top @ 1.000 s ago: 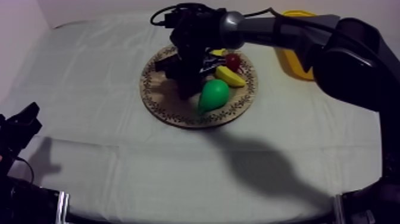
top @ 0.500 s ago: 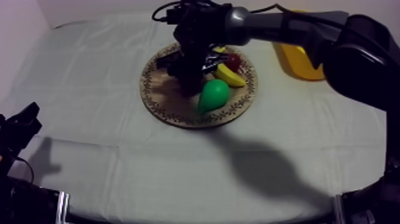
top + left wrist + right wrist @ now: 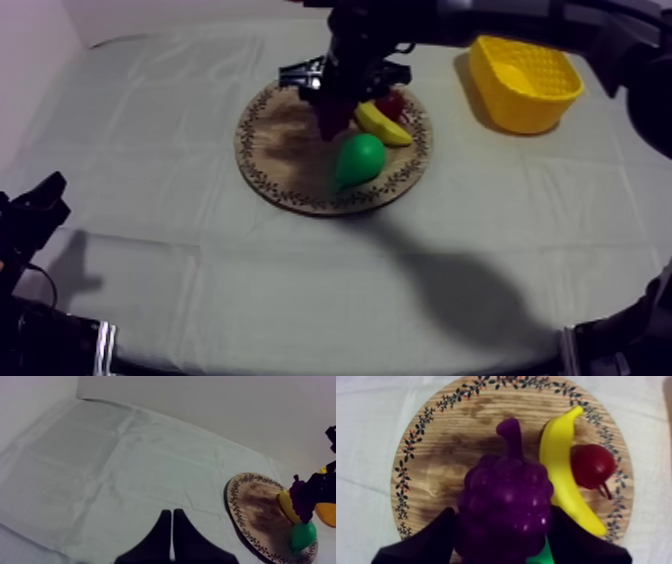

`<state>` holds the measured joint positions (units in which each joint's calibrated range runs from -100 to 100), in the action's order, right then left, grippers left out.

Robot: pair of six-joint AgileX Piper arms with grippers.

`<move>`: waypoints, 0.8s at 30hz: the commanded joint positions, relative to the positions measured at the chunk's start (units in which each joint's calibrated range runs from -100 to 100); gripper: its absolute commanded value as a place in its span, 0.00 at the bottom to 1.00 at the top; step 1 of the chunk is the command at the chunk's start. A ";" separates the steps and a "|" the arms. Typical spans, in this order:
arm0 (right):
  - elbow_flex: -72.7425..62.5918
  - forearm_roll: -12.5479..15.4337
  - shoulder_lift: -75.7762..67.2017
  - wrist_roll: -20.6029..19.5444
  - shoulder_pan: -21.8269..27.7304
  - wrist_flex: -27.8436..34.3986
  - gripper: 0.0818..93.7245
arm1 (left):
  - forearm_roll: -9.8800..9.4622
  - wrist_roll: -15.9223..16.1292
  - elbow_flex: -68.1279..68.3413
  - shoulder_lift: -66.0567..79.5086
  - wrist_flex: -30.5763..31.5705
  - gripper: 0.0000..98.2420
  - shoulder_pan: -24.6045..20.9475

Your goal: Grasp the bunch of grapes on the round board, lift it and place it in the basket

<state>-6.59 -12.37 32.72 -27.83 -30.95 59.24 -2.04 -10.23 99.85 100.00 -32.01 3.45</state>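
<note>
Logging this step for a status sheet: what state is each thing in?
bunch of grapes: gripped, held over the wooden board.
right gripper: jaws shut on the bunch of grapes.
left gripper: jaws shut, empty.
yellow basket: upright, nothing seen inside.
banana: lying on the board.
pear: lying on the board.
small red fruit: on the board, beside the banana.

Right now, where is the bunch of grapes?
In the top view the bunch of grapes is gripped in my right hand over the wooden board, close beside the banana and the pear; the yellow basket stands apart at the right.
</note>
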 commanded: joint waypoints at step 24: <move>31.95 -1.17 -34.13 3.35 11.92 -3.50 0.32 | 0.02 0.00 0.03 0.00 0.00 0.00 -0.02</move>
<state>23.60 -13.76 1.21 -24.99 -21.22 55.67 -2.04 -10.23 99.85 100.00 -32.01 3.45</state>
